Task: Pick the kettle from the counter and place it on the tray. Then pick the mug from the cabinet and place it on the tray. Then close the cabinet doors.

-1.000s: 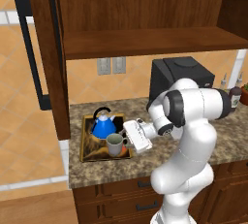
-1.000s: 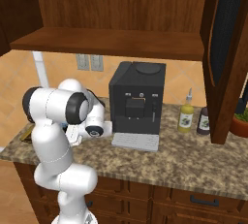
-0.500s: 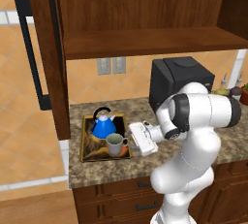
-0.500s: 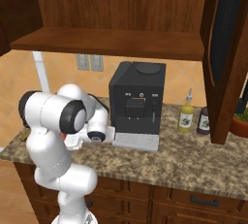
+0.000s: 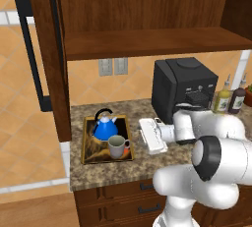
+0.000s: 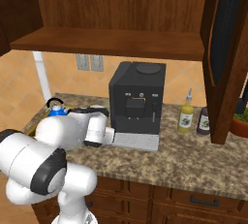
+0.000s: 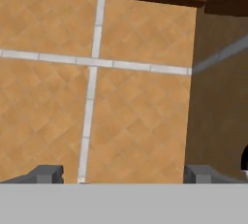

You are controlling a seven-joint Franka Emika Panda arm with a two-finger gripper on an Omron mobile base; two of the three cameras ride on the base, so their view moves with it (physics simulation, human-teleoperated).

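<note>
No text, brand, number or sign could be read anywhere. The yellow bottle (image 6: pixel 185 117) and the dark bottle (image 6: pixel 204 121) each carried a small label, but the print on them was too small and blurred to make out. The front of the black coffee machine (image 6: pixel 136 98) bore no legible marking.

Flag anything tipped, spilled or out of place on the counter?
Nothing stands out. The kettle and mug stand upright on the tray, no spill on the counter. The cabinet doors hang open, which is the step left.
</note>
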